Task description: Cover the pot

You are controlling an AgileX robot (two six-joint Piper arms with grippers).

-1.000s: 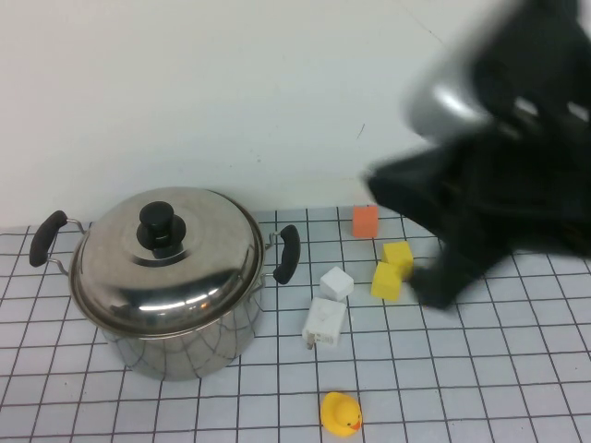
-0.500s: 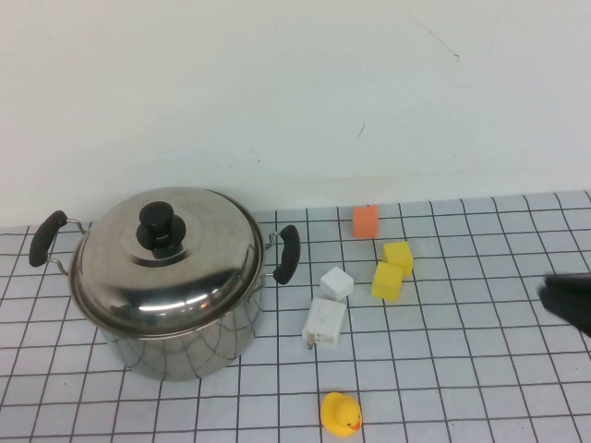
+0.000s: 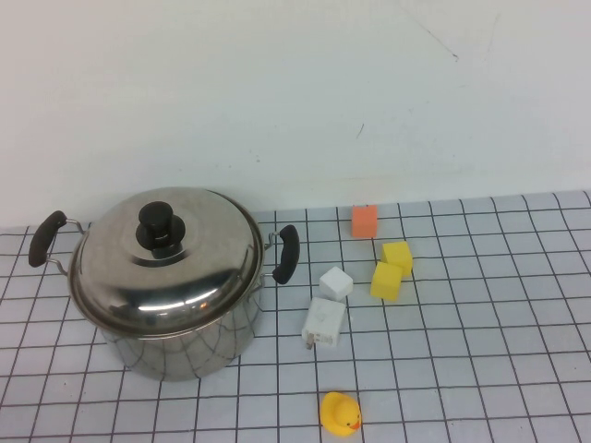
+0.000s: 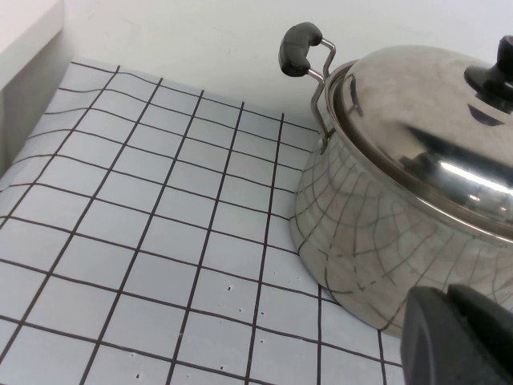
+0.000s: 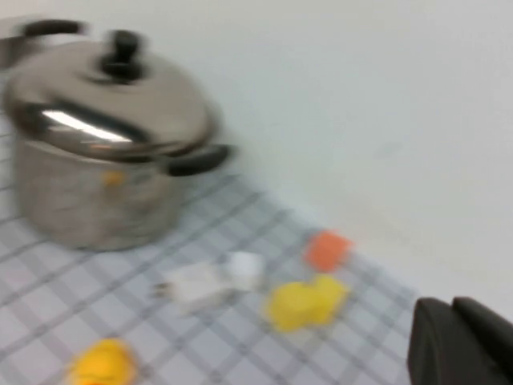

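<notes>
The large steel pot [image 3: 175, 328] stands at the left of the gridded table, with black side handles [image 3: 285, 254]. The domed steel lid [image 3: 166, 258] with a black knob [image 3: 156, 224] sits on the pot's rim. Neither arm shows in the high view. In the left wrist view my left gripper [image 4: 449, 321] is shut and empty, close beside the pot's wall [image 4: 361, 233]; the lid [image 4: 425, 152] shows on top. In the right wrist view my right gripper [image 5: 453, 329] is shut and empty, well away from the pot [image 5: 96, 184].
To the right of the pot lie a white plug block [image 3: 324, 321], a white cube [image 3: 335, 282], two yellow cubes [image 3: 391, 269], an orange cube [image 3: 365, 221] and a yellow rubber duck [image 3: 341, 413]. A white wall stands behind the table.
My right arm, which filled the upper right of the high view, has pulled back to the right and out of that view. The pot and lid have not moved.
</notes>
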